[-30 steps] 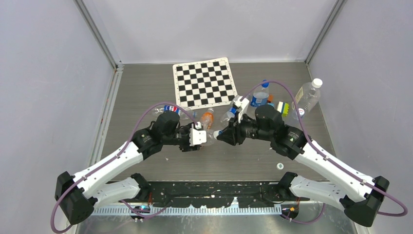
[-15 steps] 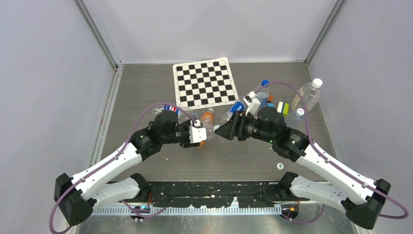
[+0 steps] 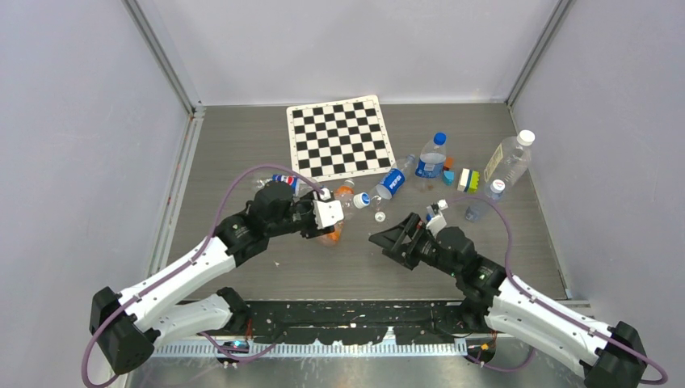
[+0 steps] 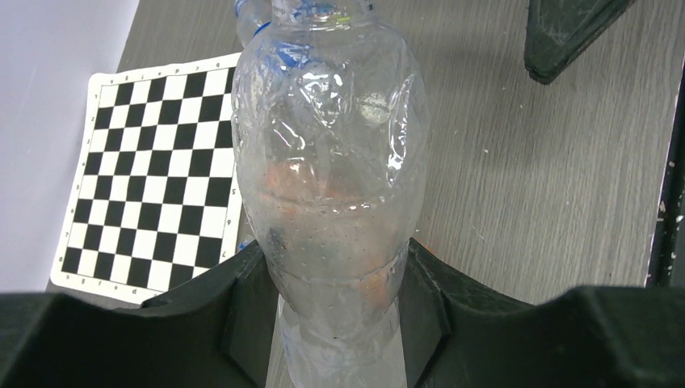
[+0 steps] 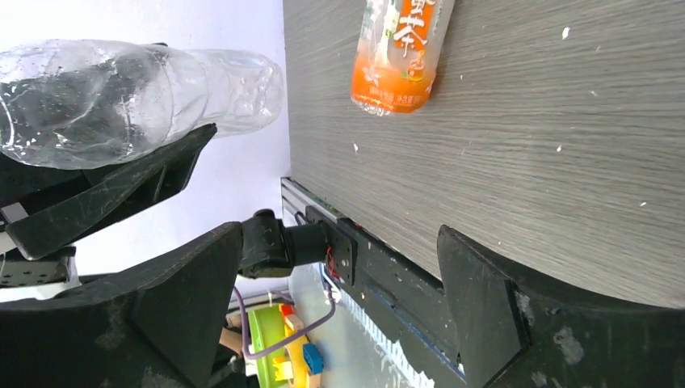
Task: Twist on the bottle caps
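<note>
Left wrist: my left gripper point(image 4: 339, 311) is clamped around a clear bottle point(image 4: 327, 162), whose long axis runs away from me, neck far; it has no label

Right wrist: my right gripper point(image 5: 339, 238) is spread wide and empty; the tea bottle point(image 5: 400, 56) has an orange label showing 茶

Top: a white cap point(image 3: 380, 217) lies on the table point(image 3: 242, 162) between my grippers, just beyond the right fingertips, so the free right arm is better placed

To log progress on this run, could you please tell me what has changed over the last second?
The right gripper pulled back from the clear bottle toward the near edge and is open and empty. The left gripper stayed shut on that bottle; the checkerboard did not move.
</note>
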You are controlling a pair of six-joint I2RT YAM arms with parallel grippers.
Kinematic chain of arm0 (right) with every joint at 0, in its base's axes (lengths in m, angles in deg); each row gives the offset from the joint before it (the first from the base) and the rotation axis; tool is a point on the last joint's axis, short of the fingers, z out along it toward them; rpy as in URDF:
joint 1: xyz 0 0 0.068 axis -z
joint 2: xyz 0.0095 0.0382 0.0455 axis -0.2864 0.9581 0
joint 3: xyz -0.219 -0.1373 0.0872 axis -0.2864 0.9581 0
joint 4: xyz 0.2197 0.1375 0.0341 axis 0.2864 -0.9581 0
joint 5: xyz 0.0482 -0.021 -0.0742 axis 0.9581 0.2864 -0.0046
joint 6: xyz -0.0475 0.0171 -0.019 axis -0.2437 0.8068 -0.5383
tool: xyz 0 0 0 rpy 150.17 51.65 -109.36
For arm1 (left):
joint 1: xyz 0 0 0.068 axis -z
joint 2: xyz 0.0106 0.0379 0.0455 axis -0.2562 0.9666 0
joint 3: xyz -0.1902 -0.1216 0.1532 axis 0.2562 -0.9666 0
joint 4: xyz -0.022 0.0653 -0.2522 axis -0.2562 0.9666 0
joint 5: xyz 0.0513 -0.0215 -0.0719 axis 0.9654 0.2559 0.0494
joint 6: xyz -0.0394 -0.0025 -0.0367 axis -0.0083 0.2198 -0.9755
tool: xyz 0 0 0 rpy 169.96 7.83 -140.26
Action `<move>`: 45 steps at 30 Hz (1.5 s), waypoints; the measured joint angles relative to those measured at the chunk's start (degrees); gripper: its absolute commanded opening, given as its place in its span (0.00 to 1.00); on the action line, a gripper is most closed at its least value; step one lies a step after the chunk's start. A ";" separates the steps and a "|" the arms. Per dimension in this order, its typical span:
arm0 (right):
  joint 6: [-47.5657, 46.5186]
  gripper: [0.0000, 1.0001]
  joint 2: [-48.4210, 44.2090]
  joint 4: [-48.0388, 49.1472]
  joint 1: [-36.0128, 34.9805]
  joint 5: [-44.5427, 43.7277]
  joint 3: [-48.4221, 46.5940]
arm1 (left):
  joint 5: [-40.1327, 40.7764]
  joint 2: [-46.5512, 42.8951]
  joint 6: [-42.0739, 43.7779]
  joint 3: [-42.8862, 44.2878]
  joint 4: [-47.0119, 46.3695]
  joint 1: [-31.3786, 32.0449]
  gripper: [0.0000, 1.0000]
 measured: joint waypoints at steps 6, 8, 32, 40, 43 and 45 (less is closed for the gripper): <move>-9.55 0.97 -2.16 -0.96 0.00 -3.30 -4.15 | 0.79 1.20 -4.92 0.00 -2.62 0.00 0.14; -14.91 0.98 -2.32 0.39 0.00 -4.87 -7.30 | 0.96 2.10 -7.41 0.00 -3.23 0.00 0.14; -44.11 0.44 22.64 19.56 -0.04 -8.72 -20.98 | -2.58 6.29 -19.54 0.00 -8.02 -0.13 0.16; -43.36 0.01 23.30 21.62 -0.07 -7.93 -21.16 | -2.05 6.25 -20.52 -0.04 -8.74 -0.15 0.65; -44.15 0.00 22.62 19.67 -0.04 -8.17 -21.59 | -1.70 6.10 -20.44 -0.33 -9.07 -0.07 0.92; -45.70 0.00 21.42 15.30 0.20 -9.05 -22.64 | -0.81 5.31 -20.28 -0.50 -9.31 0.11 0.99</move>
